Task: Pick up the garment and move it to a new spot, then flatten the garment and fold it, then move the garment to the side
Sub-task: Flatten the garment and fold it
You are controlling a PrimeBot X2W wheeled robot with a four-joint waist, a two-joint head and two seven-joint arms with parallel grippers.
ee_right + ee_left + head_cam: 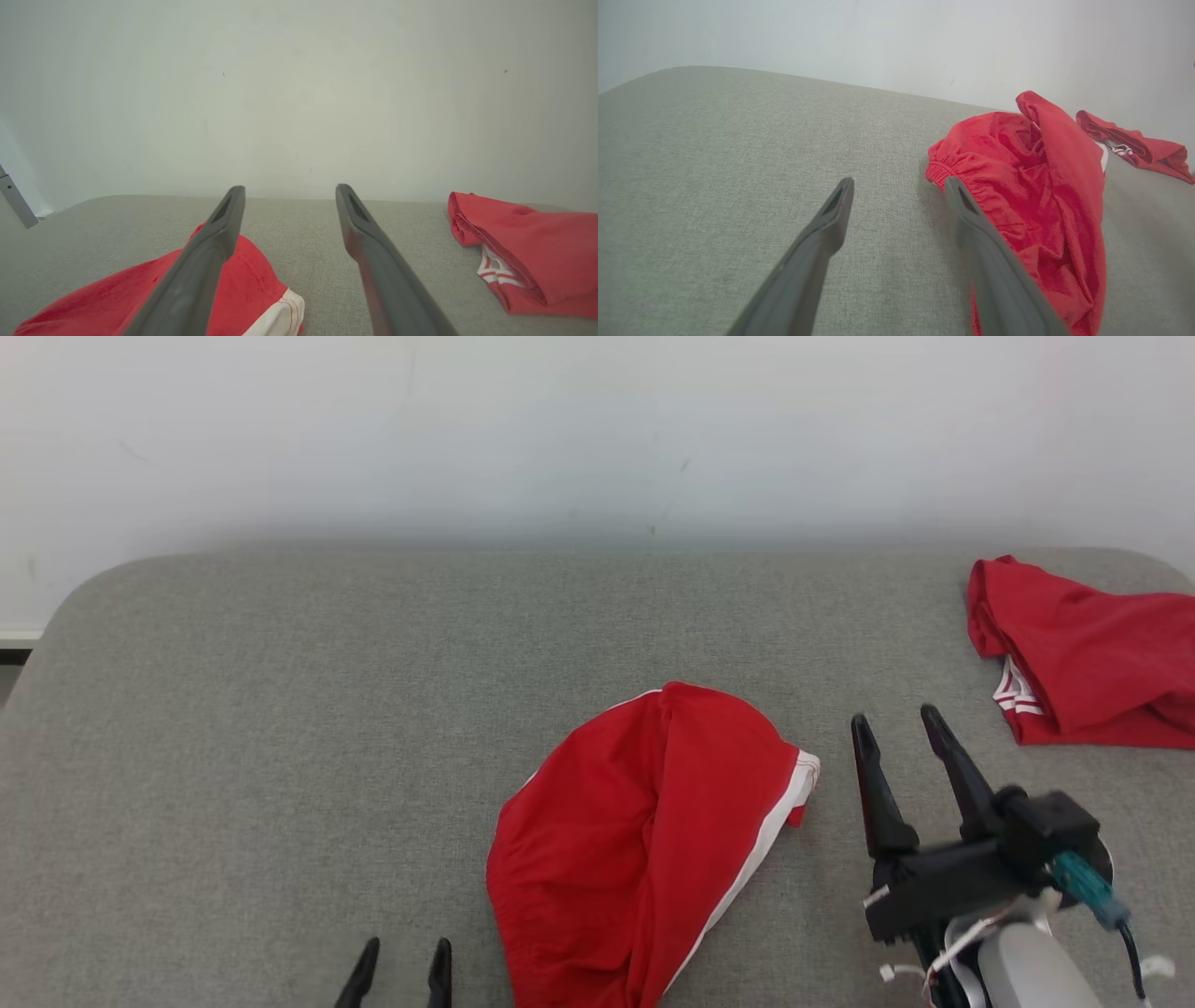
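left gripper (400, 959) low, fingers apart, empty | right gripper (898, 726) raised beside red garment (644, 840), fingers spread, holding nothing | second red garment (1088, 658) far right

I have the left gripper (406, 954) parted and empty; the right gripper (894, 719), likewise parted, sits forward of it.
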